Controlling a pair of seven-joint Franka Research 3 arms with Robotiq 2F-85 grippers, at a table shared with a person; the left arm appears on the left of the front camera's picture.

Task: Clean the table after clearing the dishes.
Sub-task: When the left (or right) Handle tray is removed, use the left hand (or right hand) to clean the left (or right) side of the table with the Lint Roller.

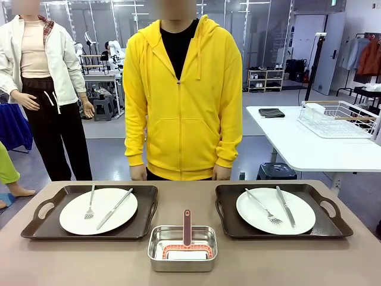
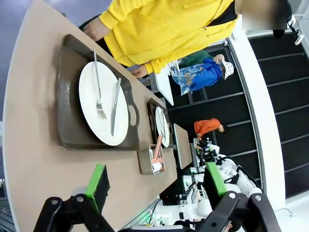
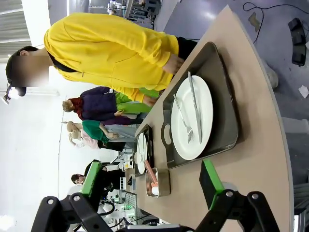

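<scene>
Claws both spread wide and empty, left gripper [image 2: 155, 180] and right gripper [image 3: 151, 176]; I'd lift left tray [image 1: 146, 208] and right tray [image 1: 229, 210] by their handles, level, so nothing slides off

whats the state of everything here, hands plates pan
left hand, open, empty
right hand, open, empty
left plate, on left tray, fork and knife on top
right plate, on right tray, fork and knife on top
steel pan, upright between trays, brush inside
</scene>
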